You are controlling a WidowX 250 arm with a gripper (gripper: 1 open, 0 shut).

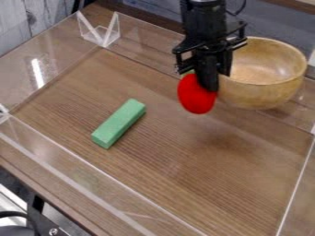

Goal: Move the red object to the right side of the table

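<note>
The red object (196, 96), a small round bright-red toy fruit, hangs just above the brown wood-grain table (222, 171), a little right of the middle. My gripper (204, 81) points almost straight down from above and is shut on the top of the red object. Its black fingers (212, 66) hide the fruit's top. The fruit's shadow falls on the tabletop just below and to the right of it.
A light wooden bowl (281, 90) sits directly right of and behind the gripper, very close to it. A green rectangular block (118, 123) lies at centre left. Low clear acrylic walls (37, 78) ring the table, and a clear folded stand (99, 29) is at the back left.
</note>
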